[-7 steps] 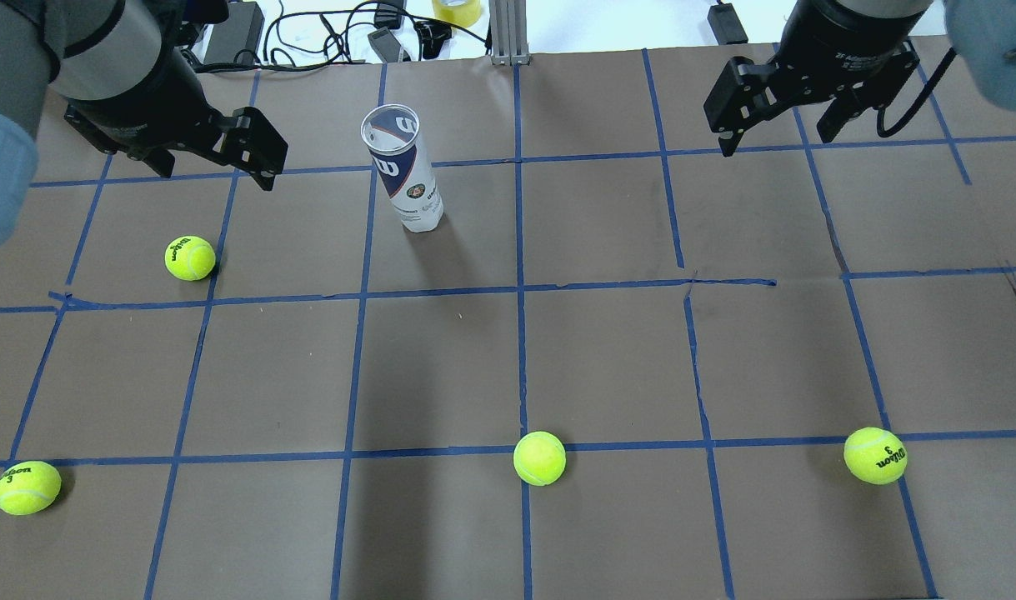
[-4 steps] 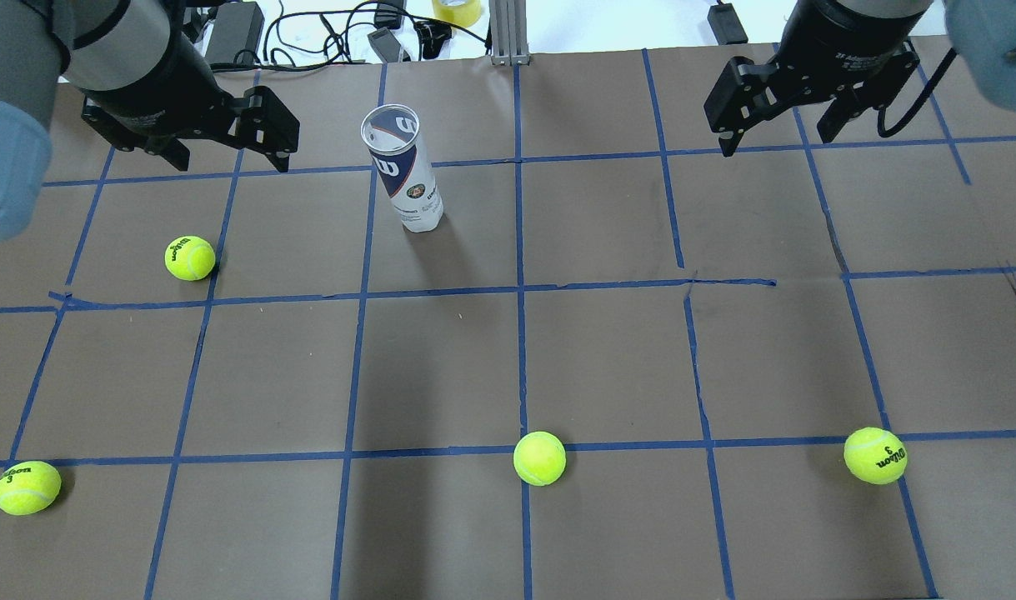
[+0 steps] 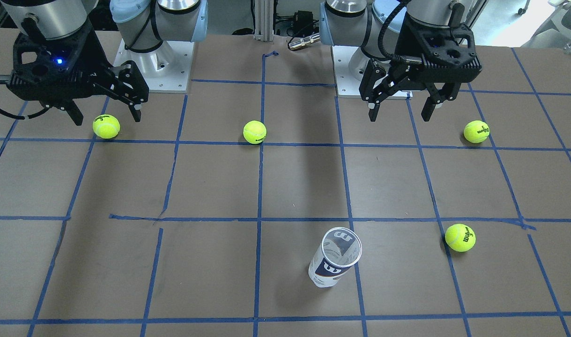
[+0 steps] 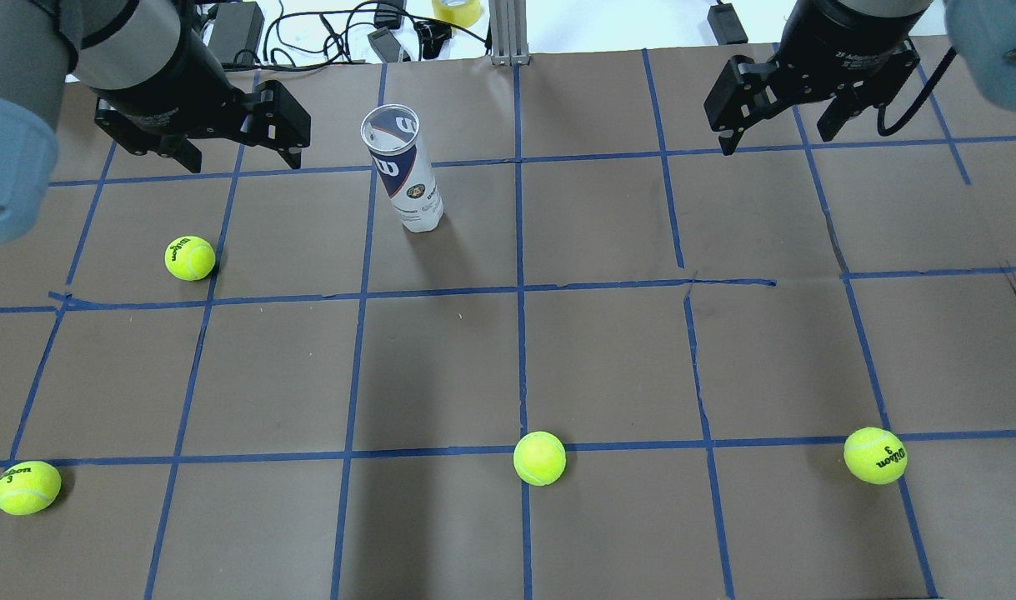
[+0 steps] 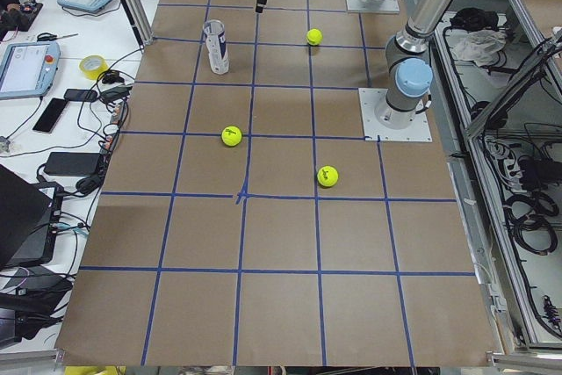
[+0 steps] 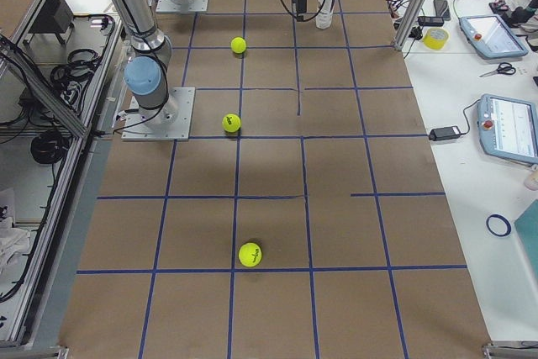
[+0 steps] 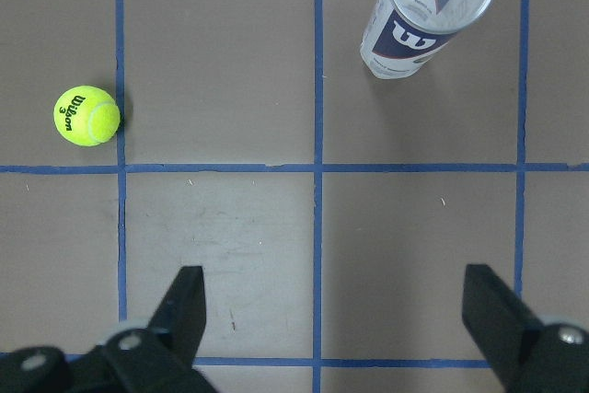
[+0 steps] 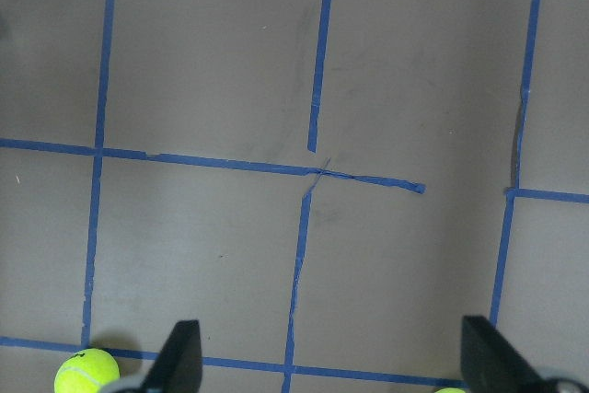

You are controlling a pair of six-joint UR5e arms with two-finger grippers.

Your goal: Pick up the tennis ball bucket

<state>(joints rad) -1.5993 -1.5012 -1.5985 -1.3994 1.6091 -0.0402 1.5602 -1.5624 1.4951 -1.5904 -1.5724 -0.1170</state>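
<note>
The tennis ball bucket (image 4: pixel 403 171) is a clear can with a white and navy Wilson label. It stands upright, open-topped and empty, on the far side of the brown table; it also shows in the front view (image 3: pixel 334 262) and at the top right of the left wrist view (image 7: pixel 428 16). My left gripper (image 4: pixel 242 160) is open and empty, raised above the table to the left of the can and apart from it. My right gripper (image 4: pixel 778 137) is open and empty, high over the far right of the table, well away from the can.
Several yellow-green tennis balls lie on the table: one near the left gripper (image 4: pixel 190 257), one at the near left (image 4: pixel 27 487), one near the middle (image 4: pixel 539 457), one at the near right (image 4: pixel 875 455). Cables and a tape roll (image 4: pixel 456 10) lie beyond the far edge.
My left gripper has moved right, toward the can, and turned a little. The right gripper, the can and the balls have not moved.
</note>
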